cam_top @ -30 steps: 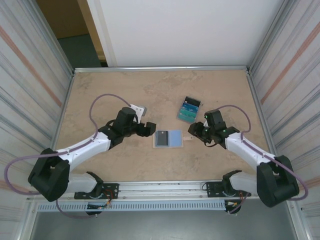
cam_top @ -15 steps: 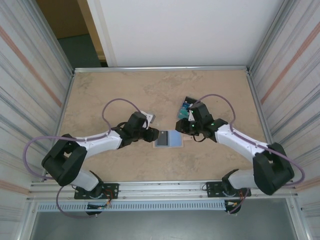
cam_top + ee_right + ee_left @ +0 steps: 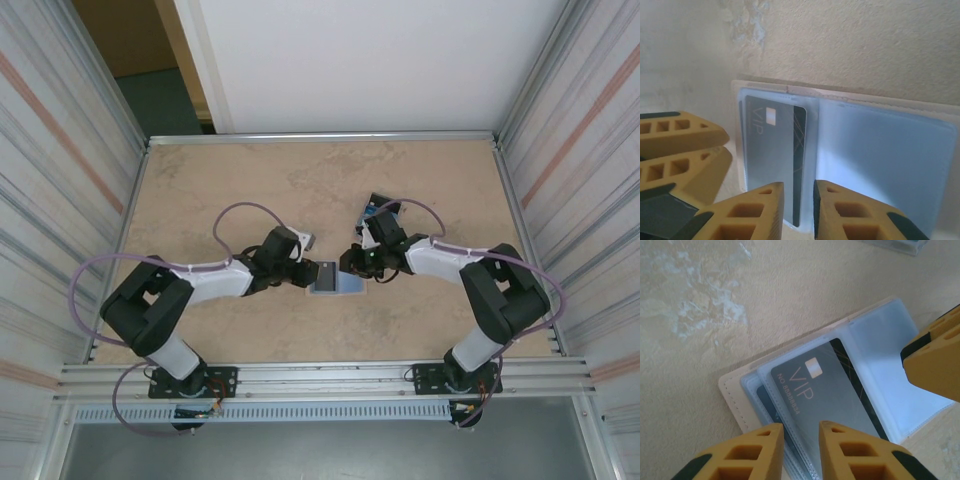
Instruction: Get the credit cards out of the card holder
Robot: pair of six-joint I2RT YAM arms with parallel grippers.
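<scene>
Card holder [image 3: 886, 347] open; VIP card [image 3: 827, 390] end hidden by left tool [image 3: 801, 434], right tool [image 3: 798, 194]; both narrowed, pinch unclear.

**Two white and black robot arms**

The left arm [image 3: 205, 283] and the right arm [image 3: 437, 258] are white tubes with chunky black joints. A thin purple cable [image 3: 238, 206] loops over each. The fingers [image 3: 740, 460] are yellow-orange, with black patches and little cut-out holes.

My left fingers [image 3: 850, 455] cover the near end of the VIP card [image 3: 820, 390], and the view's top edge crops the loose cards [image 3: 896, 244].
</scene>
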